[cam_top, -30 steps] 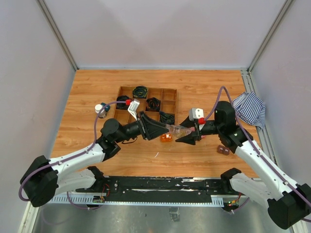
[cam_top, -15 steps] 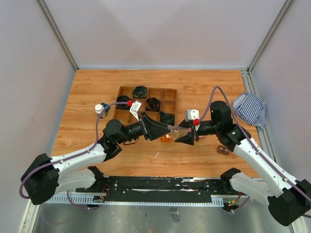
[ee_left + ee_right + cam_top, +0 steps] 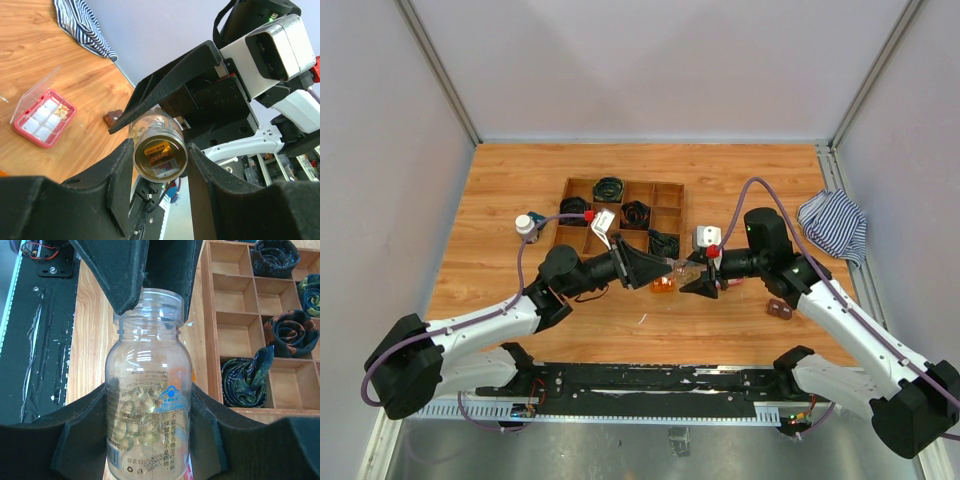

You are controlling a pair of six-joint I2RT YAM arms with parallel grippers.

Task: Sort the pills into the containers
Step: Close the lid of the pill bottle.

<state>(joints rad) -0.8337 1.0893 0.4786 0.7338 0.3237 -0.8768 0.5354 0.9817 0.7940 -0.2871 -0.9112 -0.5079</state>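
A small clear vial (image 3: pixel 682 268), open-mouthed with pale yellow softgel pills inside, hangs level above the table between both grippers. My right gripper (image 3: pixel 698 279) is shut on its body, with the fingers pressed on both sides in the right wrist view (image 3: pixel 149 415). My left gripper (image 3: pixel 667 264) is shut on its neck and rim (image 3: pixel 160 152). The pink translucent box (image 3: pixel 44 117) lies open on the table with pills in one corner cell. The dark bottle with a white cap (image 3: pixel 525 224) stands at the left.
The wooden compartment tray (image 3: pixel 668 190) with black coils sits behind the grippers. An orange block (image 3: pixel 662 285) lies under the vial. A small brown object (image 3: pixel 779 309) lies at the right. A striped cloth (image 3: pixel 835 225) lies at the right edge.
The right arm has moved left and the left gripper has shifted a little to the right, with the vial between them. Both grips are unchanged.
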